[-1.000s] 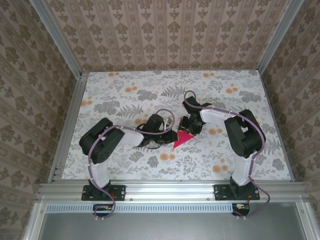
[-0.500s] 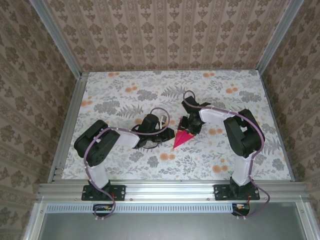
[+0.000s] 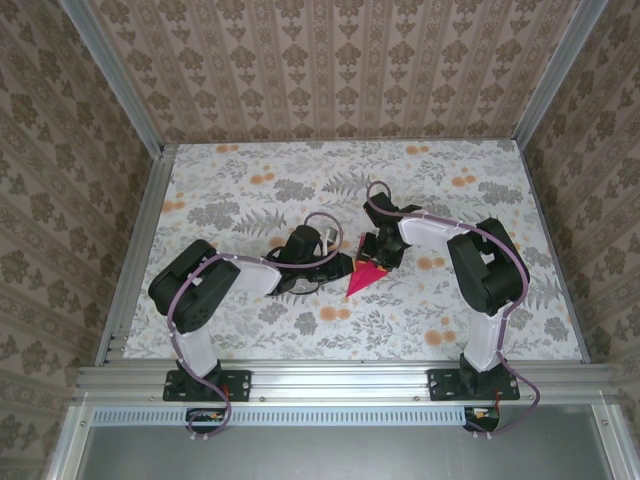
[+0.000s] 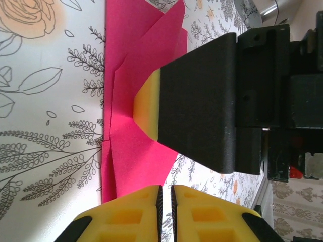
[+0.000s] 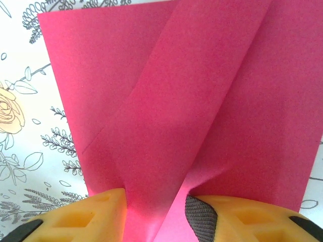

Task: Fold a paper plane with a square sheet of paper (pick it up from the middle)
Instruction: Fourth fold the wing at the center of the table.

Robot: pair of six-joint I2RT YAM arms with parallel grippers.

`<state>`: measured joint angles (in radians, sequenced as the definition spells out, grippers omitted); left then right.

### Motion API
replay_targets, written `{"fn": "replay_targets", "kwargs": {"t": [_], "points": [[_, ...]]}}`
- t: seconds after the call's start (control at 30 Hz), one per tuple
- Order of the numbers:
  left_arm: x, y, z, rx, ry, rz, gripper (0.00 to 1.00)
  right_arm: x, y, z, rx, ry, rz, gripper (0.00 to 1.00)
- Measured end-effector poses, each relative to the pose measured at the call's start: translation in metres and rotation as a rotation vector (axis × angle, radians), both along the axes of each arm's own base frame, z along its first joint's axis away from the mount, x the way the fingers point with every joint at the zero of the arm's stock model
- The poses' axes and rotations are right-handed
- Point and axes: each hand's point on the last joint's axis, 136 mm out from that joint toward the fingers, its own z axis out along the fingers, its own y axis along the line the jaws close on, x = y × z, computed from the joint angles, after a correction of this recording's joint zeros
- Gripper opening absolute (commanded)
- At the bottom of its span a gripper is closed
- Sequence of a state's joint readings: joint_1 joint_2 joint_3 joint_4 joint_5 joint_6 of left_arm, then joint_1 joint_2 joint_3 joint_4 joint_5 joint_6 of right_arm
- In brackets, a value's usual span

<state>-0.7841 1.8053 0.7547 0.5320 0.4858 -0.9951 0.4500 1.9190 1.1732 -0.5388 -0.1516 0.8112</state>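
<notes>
The magenta-pink paper plane point(image 3: 362, 278) lies on the flowered tablecloth as a narrow dart, its tip toward the near edge. My right gripper point(image 3: 378, 255) sits on its wide far end. In the right wrist view a raised centre fold of the paper point(image 5: 176, 101) runs between the yellow fingers, and the right gripper point(image 5: 154, 201) is part open around it. My left gripper point(image 3: 338, 264) is low beside the paper's left edge. In the left wrist view it point(image 4: 164, 187) is shut with nothing between the pads, just short of the paper point(image 4: 131, 50). The right gripper's black finger point(image 4: 202, 96) presses down there.
The tablecloth point(image 3: 250, 190) carries grey leaves and orange flowers. Aluminium rails point(image 3: 340, 380) frame the table, and patterned walls stand on three sides. Both arms bend inward toward the middle.
My left gripper has risen a little at the paper's left side, and its elbow swung left. The paper looks narrower now. The right gripper has stayed put.
</notes>
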Motion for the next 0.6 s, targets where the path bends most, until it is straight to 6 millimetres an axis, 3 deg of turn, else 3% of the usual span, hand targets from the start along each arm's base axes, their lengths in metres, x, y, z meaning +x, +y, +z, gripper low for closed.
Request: {"fn": "replay_targets", "kwargs": {"t": [0.23, 0.6], "points": [[-0.001, -0.003, -0.003, 0.001, 0.010, -0.012, 0.16, 0.001, 0.002, 0.000, 0.003, -0.002, 0.003, 0.52], [-0.007, -0.013, -0.013, 0.013, 0.034, -0.045, 0.15, 0.001, 0.002, 0.000, 0.002, -0.001, 0.004, 0.53]]}}
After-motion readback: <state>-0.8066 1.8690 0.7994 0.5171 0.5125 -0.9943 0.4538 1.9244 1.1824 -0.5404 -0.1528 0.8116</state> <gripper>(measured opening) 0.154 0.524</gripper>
